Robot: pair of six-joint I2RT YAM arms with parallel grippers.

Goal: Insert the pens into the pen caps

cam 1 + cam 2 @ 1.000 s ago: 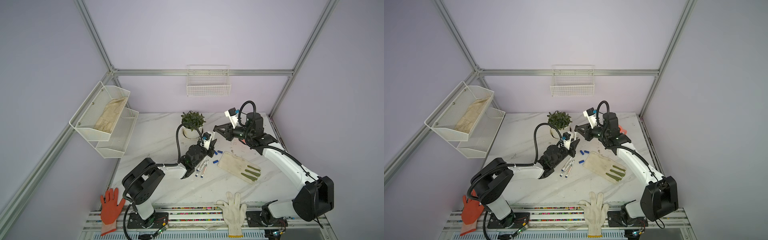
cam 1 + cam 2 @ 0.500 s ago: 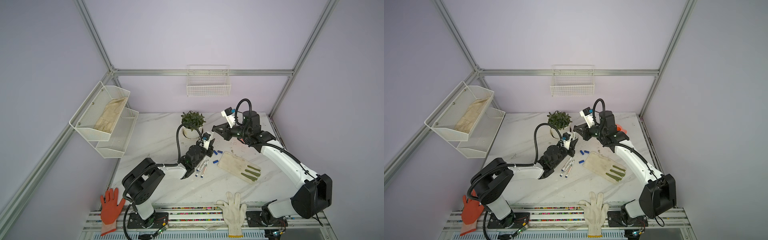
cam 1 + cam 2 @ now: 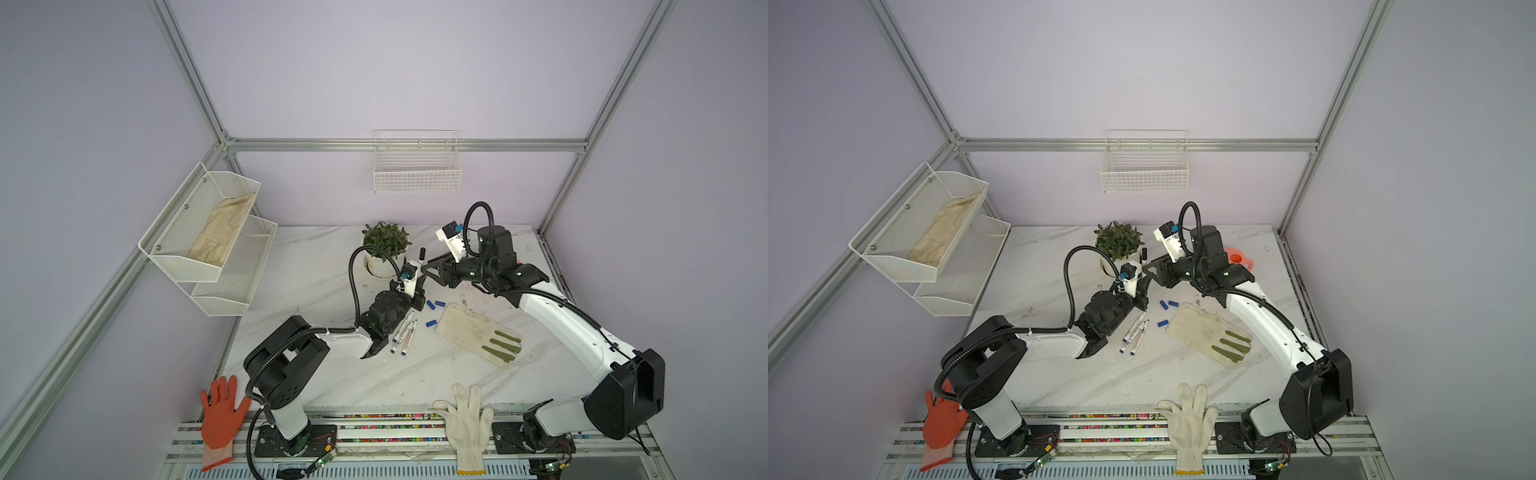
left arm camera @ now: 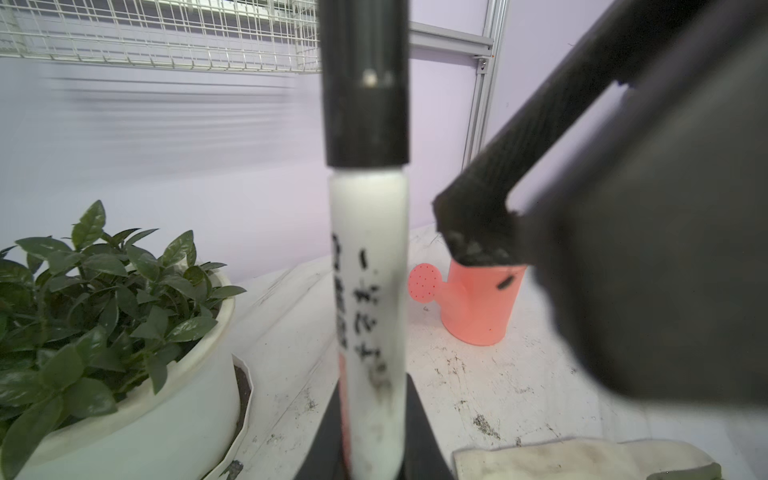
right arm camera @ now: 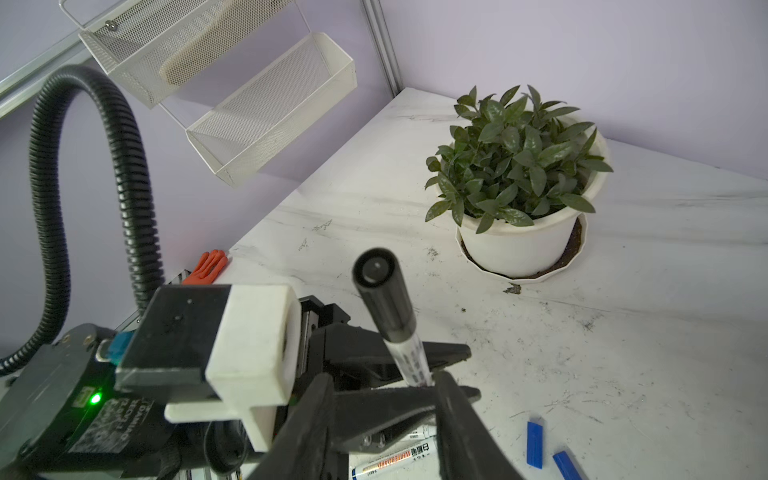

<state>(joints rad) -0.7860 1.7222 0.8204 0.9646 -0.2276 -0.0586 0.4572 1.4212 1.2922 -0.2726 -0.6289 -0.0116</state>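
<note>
White pen (image 4: 370, 291) stands upright, black cap (image 4: 365, 83) uppermost, clamped in left fingers (image 4: 417, 440); right fingers (image 5: 455, 415) spread apart beside it.

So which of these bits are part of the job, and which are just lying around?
Job: held pen, its black cap, loose pens, three blue caps.
Lying about: potted plant, pink watering can, stained work glove, white knit glove, orange glove.
</note>
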